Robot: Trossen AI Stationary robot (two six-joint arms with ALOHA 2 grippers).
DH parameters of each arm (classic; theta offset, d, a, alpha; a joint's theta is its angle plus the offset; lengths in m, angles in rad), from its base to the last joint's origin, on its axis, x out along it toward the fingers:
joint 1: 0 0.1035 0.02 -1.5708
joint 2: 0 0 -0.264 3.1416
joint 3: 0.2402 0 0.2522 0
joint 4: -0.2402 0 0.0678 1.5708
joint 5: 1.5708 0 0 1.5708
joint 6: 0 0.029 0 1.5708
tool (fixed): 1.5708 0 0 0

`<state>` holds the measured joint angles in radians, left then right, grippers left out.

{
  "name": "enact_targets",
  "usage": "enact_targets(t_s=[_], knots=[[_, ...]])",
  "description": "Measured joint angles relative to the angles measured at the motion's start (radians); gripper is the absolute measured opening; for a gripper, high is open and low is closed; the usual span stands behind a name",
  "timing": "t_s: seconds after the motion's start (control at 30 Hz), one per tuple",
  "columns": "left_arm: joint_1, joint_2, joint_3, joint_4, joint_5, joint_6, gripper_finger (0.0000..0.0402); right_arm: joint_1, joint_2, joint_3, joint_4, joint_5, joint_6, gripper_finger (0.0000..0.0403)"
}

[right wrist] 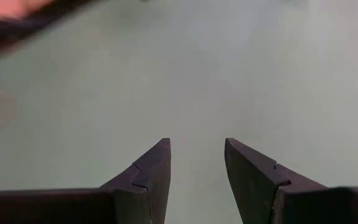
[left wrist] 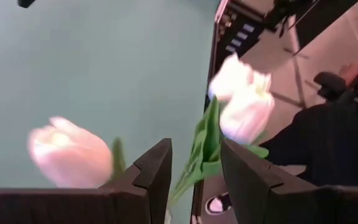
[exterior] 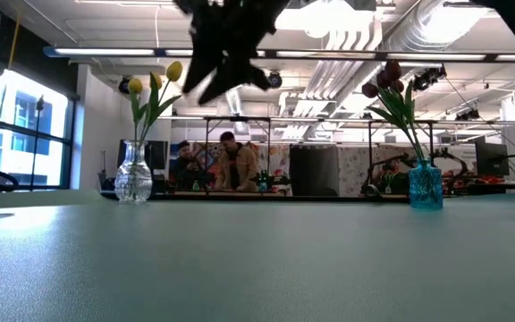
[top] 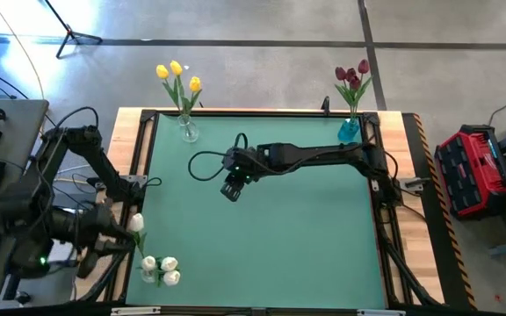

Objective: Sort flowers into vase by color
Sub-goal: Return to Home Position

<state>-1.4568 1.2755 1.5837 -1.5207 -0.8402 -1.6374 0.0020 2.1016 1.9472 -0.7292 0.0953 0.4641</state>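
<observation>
Yellow tulips (top: 176, 75) stand in a clear vase (top: 188, 132) at the far left. Dark red tulips (top: 352, 77) stand in a blue vase (top: 350, 130) at the far right. White tulips (top: 161, 269) sit at the table's near left corner, and one more white head (top: 136, 222) is beside my left gripper (top: 128, 233). My left gripper (left wrist: 196, 144) is open, with a green stem and leaf (left wrist: 199, 158) between its fingers and white heads (left wrist: 244, 102) beyond. My right gripper (top: 231, 189) hovers open and empty over the table's middle (right wrist: 197, 143). My left gripper's open fingers stand on either side of a white tulip's green stem and leaf (left wrist: 204, 155). The leaf lies close to one finger (left wrist: 241, 174), but I cannot tell whether it touches.
The green mat (top: 271, 237) lies bare between the vases and the white tulips. A dark frame (top: 262, 112) edges the table. A red toolbox (top: 477, 171) stands off the right side. People are in the room behind (exterior: 226, 165).
</observation>
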Motion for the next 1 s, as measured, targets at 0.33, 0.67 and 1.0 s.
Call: enact_targets(t_s=[0.33,0.67,1.0], knots=[[0.039,-0.113,0.001,-0.05,-0.238,0.098,0.0126,0.024,-0.153,0.002,0.06,0.069,-0.105,0.0121],[0.22,-0.217,0.001,-0.044,-0.394,0.333,0.0125,0.037,-0.298,0.002,0.061,0.112,-0.186,0.0011],[0.334,-0.229,-0.019,-0.003,-0.465,0.483,0.0083,0.079,-0.316,0.002,0.112,0.046,-0.196,0.0001]])
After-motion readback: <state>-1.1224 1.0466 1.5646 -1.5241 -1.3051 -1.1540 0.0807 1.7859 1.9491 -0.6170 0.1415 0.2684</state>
